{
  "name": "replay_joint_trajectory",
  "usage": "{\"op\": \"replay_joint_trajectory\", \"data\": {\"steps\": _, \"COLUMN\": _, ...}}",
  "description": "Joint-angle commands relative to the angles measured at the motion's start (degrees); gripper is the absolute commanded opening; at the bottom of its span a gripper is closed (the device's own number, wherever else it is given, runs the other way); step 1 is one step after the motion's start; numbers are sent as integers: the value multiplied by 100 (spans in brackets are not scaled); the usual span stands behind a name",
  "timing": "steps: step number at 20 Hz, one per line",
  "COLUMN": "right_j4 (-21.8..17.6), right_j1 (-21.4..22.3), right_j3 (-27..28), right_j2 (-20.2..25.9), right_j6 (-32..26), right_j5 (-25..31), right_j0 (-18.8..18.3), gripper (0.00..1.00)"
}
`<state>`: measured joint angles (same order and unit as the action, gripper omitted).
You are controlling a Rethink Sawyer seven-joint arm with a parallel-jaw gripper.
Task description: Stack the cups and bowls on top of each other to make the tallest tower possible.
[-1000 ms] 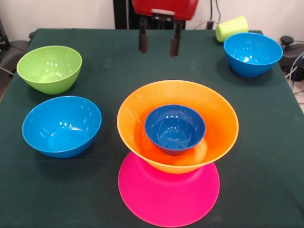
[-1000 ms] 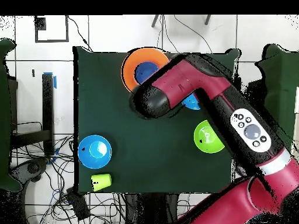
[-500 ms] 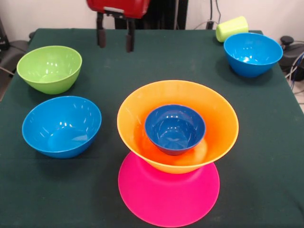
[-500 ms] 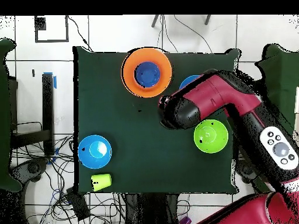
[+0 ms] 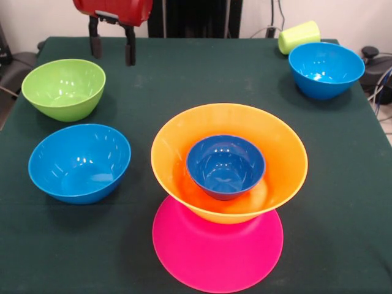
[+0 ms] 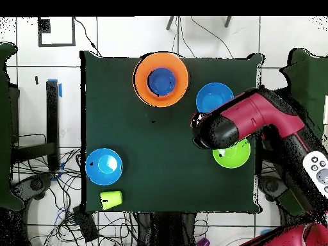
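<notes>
The tower stands at the table's middle front: a big orange bowl (image 5: pixel 184 141) rests on the pink bowl (image 5: pixel 217 251), and a small dark-blue bowl (image 5: pixel 225 164) sits inside the orange one. My gripper (image 5: pixel 112 48) hangs open and empty high above the table, to the right of the green bowl (image 5: pixel 63 87). One blue bowl (image 5: pixel 79 162) is at the left, another blue bowl (image 5: pixel 326 68) at the far right. A yellow-green cup (image 5: pixel 299 37) lies on its side behind that one. In the overhead view the arm's wrist (image 6: pixel 214 131) covers part of the green bowl (image 6: pixel 236 155).
From above, the orange bowl (image 6: pixel 142 80) holds the dark-blue bowl (image 6: pixel 161 81) near the table's top edge. A blue bowl (image 6: pixel 214 97) lies beside the wrist, another blue bowl (image 6: pixel 104 166) and the cup (image 6: pixel 111 199) at the lower left. Cables lie off the table.
The gripper has travelled left high over the table, from behind the tower to beside the green bowl. It stays open. No bowl or cup has moved.
</notes>
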<state>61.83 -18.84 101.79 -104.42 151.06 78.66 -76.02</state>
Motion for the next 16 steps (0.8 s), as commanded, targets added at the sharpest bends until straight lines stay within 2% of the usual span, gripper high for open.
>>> {"op": "replay_joint_trajectory", "data": {"steps": 1, "right_j4": -407, "right_j1": -195, "right_j3": 401, "right_j2": -953, "right_j6": 334, "right_j5": -85, "right_j0": 62, "gripper": 100}}
{"op": "replay_joint_trajectory", "data": {"steps": 3, "right_j4": -490, "right_j1": -312, "right_j3": 445, "right_j2": -1079, "right_j6": 819, "right_j5": -175, "right_j0": -79, "gripper": 100}}
{"op": "replay_joint_trajectory", "data": {"steps": 9, "right_j4": -786, "right_j1": -580, "right_j3": 532, "right_j2": -1433, "right_j6": 1527, "right_j5": -475, "right_j0": -405, "gripper": 100}}
{"op": "replay_joint_trajectory", "data": {"steps": 16, "right_j4": -1000, "right_j1": -636, "right_j3": 495, "right_j2": -1635, "right_j6": 1443, "right_j5": -640, "right_j0": -534, "gripper": 100}}
